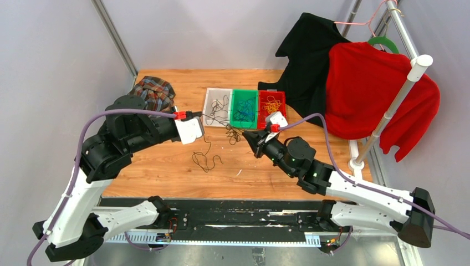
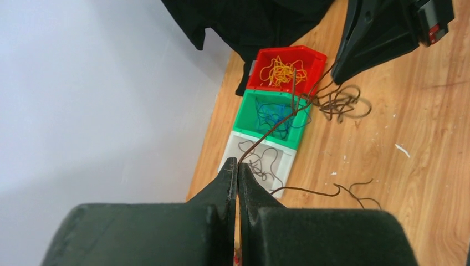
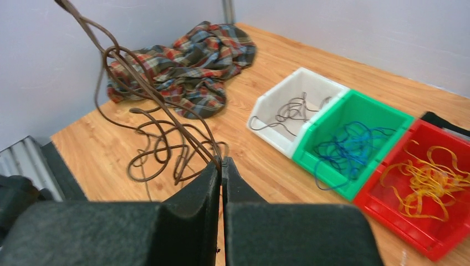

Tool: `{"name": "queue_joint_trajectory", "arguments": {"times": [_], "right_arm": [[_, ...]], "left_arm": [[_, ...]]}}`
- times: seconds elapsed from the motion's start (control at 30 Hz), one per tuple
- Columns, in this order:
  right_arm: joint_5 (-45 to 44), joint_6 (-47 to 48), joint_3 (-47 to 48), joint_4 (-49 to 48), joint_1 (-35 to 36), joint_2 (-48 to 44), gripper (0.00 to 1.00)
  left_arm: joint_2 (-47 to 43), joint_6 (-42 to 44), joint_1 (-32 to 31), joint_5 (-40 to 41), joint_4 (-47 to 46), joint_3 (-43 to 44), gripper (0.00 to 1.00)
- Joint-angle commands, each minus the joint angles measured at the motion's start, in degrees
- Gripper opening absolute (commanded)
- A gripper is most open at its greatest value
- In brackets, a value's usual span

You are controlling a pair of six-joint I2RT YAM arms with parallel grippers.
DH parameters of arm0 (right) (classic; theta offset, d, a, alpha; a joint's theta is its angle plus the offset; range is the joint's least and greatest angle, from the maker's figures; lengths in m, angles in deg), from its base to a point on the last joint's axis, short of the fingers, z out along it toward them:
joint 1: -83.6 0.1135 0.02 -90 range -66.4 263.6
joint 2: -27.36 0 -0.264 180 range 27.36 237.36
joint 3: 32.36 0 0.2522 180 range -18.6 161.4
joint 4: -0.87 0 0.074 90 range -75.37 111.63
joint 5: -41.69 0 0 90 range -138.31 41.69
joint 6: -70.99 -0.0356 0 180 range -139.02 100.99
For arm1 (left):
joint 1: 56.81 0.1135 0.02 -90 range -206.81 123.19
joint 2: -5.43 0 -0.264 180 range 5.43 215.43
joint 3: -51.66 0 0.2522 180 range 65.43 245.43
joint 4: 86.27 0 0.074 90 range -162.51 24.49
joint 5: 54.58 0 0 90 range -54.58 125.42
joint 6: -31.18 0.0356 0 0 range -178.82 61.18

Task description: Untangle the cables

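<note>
matte black fingers of the right end effector (image 3: pixel 221 164) fill the front of its wrist view, pressed together on a few strands of the dark brown tangle (image 3: pixel 158 138). the tangle hangs in stiff, springy loops well above the tabletop (image 1: pixel 166 183). one long strand (image 2: pixel 271 130) runs taut from that knot across to the left end effector (image 2: pixel 237 166), whose tips are also closed tight on it, so the clump is stretched between the two arms near the middle of the wood-grain surface.

beyond the tangle stand three hard plastic bins, touching in a row. the white bin (image 3: pixel 275 138) holds a few dark cables (image 3: pixel 288 113), the green bin (image 3: pixel 327 172) thin blue cables (image 3: pixel 346 147), and the red bin (image 3: pixel 399 233) curly yellow-orange cables (image 3: pixel 427 177).

judging from this, the blue and yellow-orange wires look sorted already, and some dark ones too. what is left seems to be this last dark clump, plus a dark cable (image 1: pixel 206 160) end hanging curled from the left arm.

farther out lie a crumpled plaid cloth (image 3: pixel 188 61) and soft black and red garments (image 1: pixel 377 88) on a rack.
</note>
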Motion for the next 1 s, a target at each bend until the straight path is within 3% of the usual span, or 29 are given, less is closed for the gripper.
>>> {"name": "queue_joint_trajectory", "arguments": {"times": [0.0,0.17,0.27,0.37,0.5,0.77,0.97], "right_arm": [[-9.0,-3.0,-2.4,12.2,-3.5,-2.5,0.01],[-13.6,-12.2,-2.0,23.4,-13.0,-4.1,0.01],[-12.7,-13.9,-2.7,24.7,-16.5,-7.0,0.01],[-5.2,-10.9,-3.6,20.9,-17.3,-10.2,0.01],[-8.1,-10.7,-0.4,22.5,-17.5,-10.0,0.01],[1.3,-7.6,5.0,19.4,-18.4,-7.0,0.01],[7.7,-8.1,11.3,16.5,-20.4,-0.1,0.01]], "left_arm": [[-0.1,4.0,0.3,4.8,-2.6,3.8,0.00],[0.5,6.8,0.3,9.4,-4.0,5.4,0.00],[0.1,8.2,0.3,10.6,-4.2,4.7,0.00],[-0.3,8.6,0.3,11.3,-4.7,3.7,0.01],[-0.3,9.1,0.3,11.6,-5.8,3.3,0.01],[1.9,11.3,0.3,14.0,-9.0,3.4,0.01],[8.0,11.1,0.4,16.7,-10.1,12.8,0.00]]}}
